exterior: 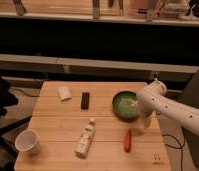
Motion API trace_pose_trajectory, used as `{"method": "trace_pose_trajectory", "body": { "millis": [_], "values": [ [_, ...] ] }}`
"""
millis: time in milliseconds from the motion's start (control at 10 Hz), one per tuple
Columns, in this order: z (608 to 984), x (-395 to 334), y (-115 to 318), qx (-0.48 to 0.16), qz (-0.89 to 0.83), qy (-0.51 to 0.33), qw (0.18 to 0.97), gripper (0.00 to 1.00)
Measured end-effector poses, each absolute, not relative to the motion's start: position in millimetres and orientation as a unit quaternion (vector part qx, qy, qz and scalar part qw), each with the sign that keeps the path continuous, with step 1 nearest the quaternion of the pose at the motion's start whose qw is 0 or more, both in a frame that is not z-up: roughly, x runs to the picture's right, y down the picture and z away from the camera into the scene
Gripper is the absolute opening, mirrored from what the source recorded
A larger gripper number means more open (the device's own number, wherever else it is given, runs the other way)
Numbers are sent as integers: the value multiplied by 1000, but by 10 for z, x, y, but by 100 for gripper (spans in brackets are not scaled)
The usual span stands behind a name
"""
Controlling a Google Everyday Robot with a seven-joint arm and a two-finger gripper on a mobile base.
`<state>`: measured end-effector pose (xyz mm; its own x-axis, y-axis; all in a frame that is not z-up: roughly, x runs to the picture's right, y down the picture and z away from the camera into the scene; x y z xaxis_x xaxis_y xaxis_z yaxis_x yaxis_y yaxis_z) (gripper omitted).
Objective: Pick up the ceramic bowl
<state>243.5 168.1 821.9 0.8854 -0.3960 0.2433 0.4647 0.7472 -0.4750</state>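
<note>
The ceramic bowl (124, 105) is round and green with a paler inside. It sits on the right part of the wooden table (53, 120). My white arm reaches in from the right, and its wrist hangs over the bowl's right rim. My gripper (146, 121) points down at the bowl's right front edge, close to the rim. Whether it touches the bowl cannot be made out.
A red elongated item (127, 140) lies just in front of the bowl. A white bottle (85, 137) lies at the middle front, with a white paper cup (27, 141) at the front left. A black block (85, 100) and a white packet (64, 93) lie further back. A dark chair (0, 107) stands left.
</note>
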Motion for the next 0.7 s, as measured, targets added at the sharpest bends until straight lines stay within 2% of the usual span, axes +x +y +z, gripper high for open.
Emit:
{"method": "trace_pose_trajectory", "body": {
  "millis": [700],
  "values": [
    [8324,2493,1747,-274,-233,-66,931,80]
  ]
}}
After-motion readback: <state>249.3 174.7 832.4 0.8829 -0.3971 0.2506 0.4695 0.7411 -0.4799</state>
